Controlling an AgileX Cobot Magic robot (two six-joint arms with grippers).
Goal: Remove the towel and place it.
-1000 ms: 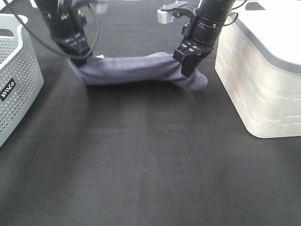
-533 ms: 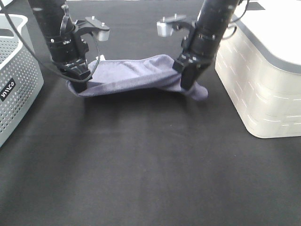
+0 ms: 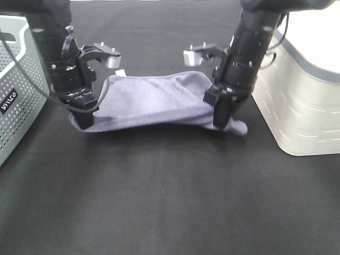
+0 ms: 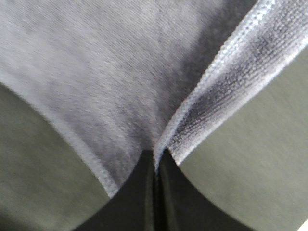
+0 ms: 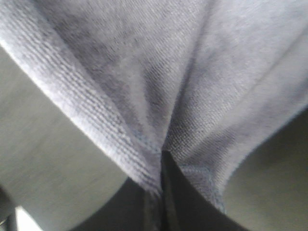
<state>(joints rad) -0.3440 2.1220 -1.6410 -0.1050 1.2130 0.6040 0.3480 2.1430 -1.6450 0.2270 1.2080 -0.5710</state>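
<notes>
Jaws of left gripper [image 3: 84, 120] and right gripper [image 3: 222, 120] pinch the sagging slate-blue towel [image 3: 154, 101].

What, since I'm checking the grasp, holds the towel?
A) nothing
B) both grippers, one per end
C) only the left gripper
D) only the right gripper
B: the left gripper and the right gripper are each shut on one end of the towel, which hangs between them.
</notes>
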